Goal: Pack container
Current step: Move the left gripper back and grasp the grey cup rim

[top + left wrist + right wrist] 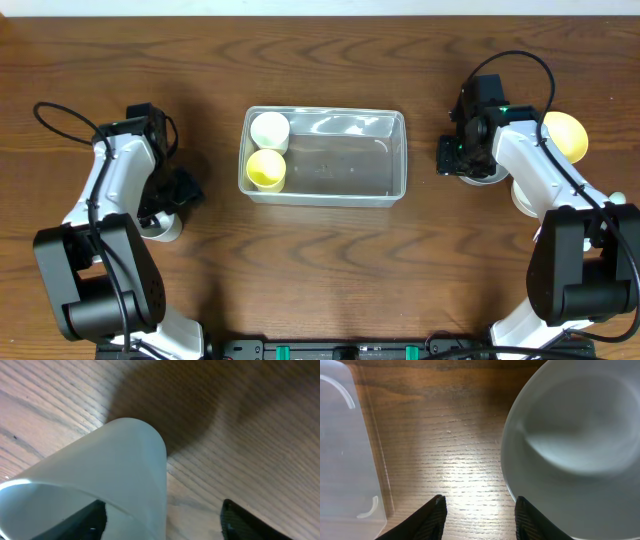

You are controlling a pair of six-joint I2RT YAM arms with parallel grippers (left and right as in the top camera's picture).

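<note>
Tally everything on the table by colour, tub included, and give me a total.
White: at least 4, inner white cup, left white cup, right white bowl, white dish under the right arm
Yellow: 2, inner yellow cup, outer yellow bowl
Clear: 1, container
Total: at least 7

The counter [330,270] is dark brown wood with a fine streaked grain, paler and glossy where light strikes it. The container [345,165] is clear and colourless, with white glints along its walls. Inside it are a white cup [269,128] and a yellow cup [266,168]. The yellow bowl [566,135] is a soft lemon shade. The pale bowl [580,435] by the right hand [480,505] is milky white with grey shading. The frosted cup [100,485] at the left hand [165,510] is translucent white. The left arm [110,180] and right arm [540,170] are white with black joints and cables; the fingers [245,522] are black
</note>
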